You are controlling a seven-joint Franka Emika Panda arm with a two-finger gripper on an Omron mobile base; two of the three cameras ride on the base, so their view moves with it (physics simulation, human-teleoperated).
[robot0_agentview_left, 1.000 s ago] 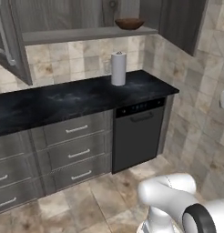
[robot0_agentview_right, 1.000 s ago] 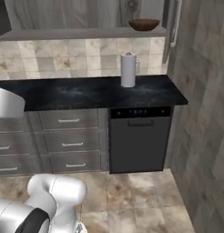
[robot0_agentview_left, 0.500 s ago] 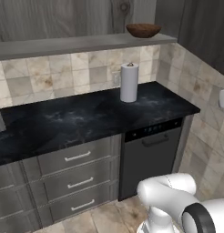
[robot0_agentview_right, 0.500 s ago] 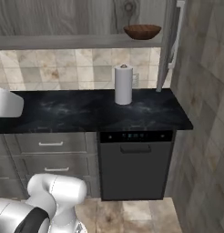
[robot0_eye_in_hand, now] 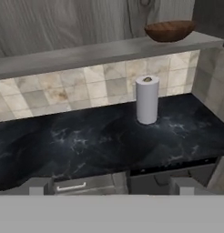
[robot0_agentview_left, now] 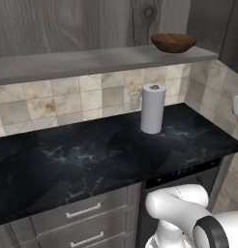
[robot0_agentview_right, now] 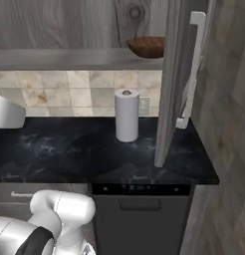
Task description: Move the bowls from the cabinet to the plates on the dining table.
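Beige and tan stone tiles back a black marble-look bench (robot0_agentview_left: pixel 92 155) with thin white veins, and grey wood-grain panelling rises above them. On the bench stands an upright white paper towel roll (robot0_agentview_left: pixel 153 108), close to the tiled wall and toward the bench's right end. Above it runs the long grey shelf (robot0_agentview_left: pixel 82 62) of the open wall cabinet, and a shallow round dark brown wooden bowl (robot0_agentview_left: pixel 173 42) sits on the shelf near its right end, higher than the roll and a little to its right. From the right base view, the grey wood-grain cabinet door (robot0_agentview_right: pixel 182 74) with its long pale bar handle (robot0_agentview_right: pixel 192 69) stands swung open, its edge covering part of the bowl. Under the bench are grey drawers (robot0_agentview_left: pixel 87 215) with pale handles and a dark dishwasher front (robot0_agentview_right: pixel 139 219). Seen from the hand view, the claw (robot0_eye_in_hand: pixel 111 186) has its two finger tips set wide apart with nothing between them, low before the bench edge and well below the bowl.
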